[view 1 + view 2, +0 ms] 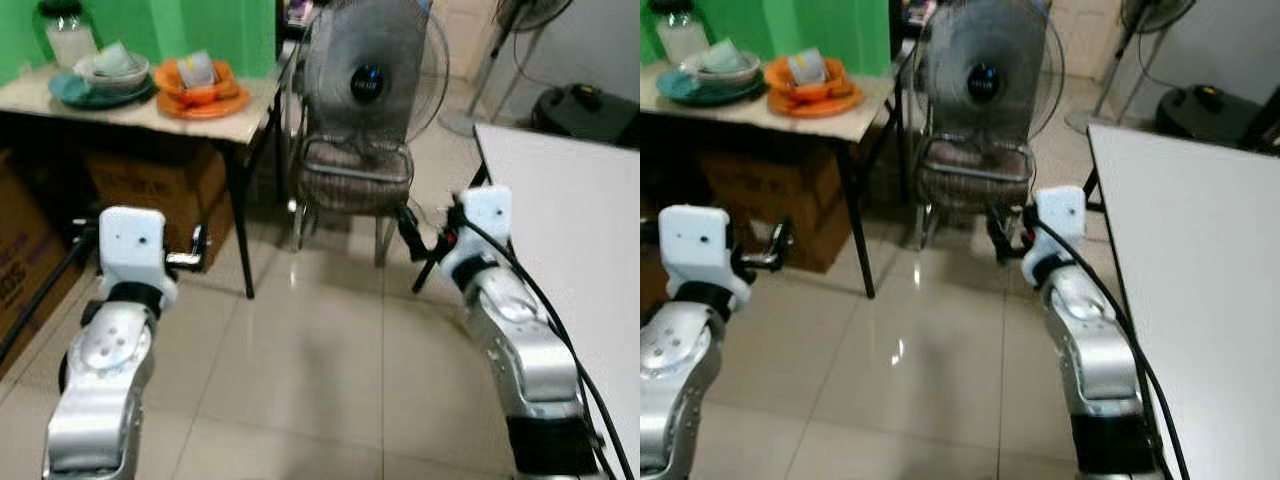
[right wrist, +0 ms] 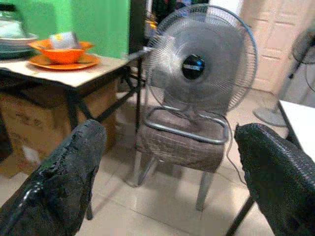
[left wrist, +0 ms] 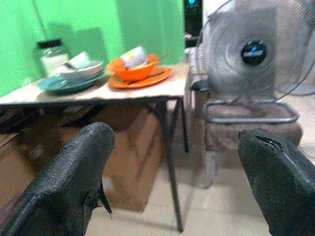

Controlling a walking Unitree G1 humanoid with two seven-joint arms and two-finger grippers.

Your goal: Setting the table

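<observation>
On a wooden side table [image 1: 235,122] at the far left stand an orange bowl [image 1: 196,82] on an orange plate [image 1: 208,106], and a pale bowl [image 1: 112,70] on a teal plate [image 1: 82,96]. A cup lies in each bowl. Behind them is a glass jar [image 1: 68,36]. A white table [image 1: 575,200] runs along the right. Both arms are raised over the tiled floor, well short of the dishes. My left gripper [image 3: 174,147] is open and holds nothing. My right gripper [image 2: 170,142] is open too, pointing at the chair.
Straight ahead, a large fan [image 1: 366,78] sits on a padded chair [image 1: 355,176] between the two tables. Cardboard boxes [image 1: 160,190] are stacked under the side table. A standing fan [image 1: 520,20] and a dark bag [image 1: 585,108] are at the back right.
</observation>
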